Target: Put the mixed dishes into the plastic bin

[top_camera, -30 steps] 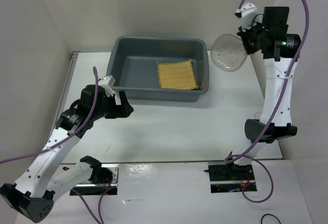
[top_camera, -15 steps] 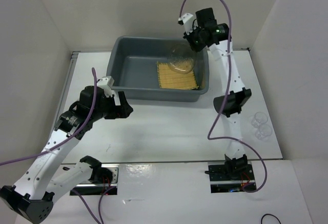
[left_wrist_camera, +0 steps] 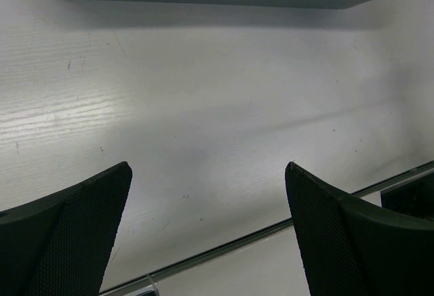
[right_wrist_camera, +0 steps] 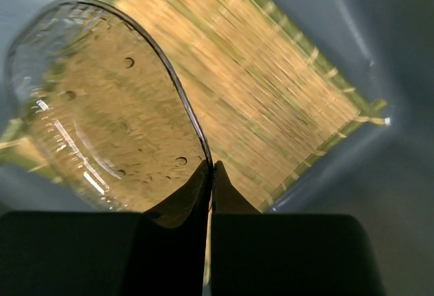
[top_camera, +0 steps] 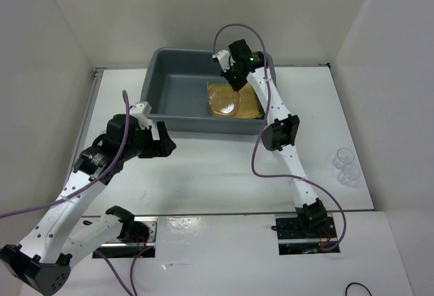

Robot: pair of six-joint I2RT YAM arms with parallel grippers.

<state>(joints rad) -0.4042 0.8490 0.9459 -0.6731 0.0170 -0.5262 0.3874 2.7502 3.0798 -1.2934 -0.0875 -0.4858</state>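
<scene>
The right jaws pinch a glass saucer point(right_wrist_camera: 102, 106) by its rim, tilted over the mat point(right_wrist_camera: 271, 86) inside the bin point(top_camera: 180, 99), probably for gentle release. The left jaws stand wide, empty.

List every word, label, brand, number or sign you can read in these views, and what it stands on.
None: no text can be read in any view.
The grey plastic bin, yellow woven mat, glass saucer and small clear cups bear no print that shows.
The left arm, right arm and white table show no legible marking.
</scene>
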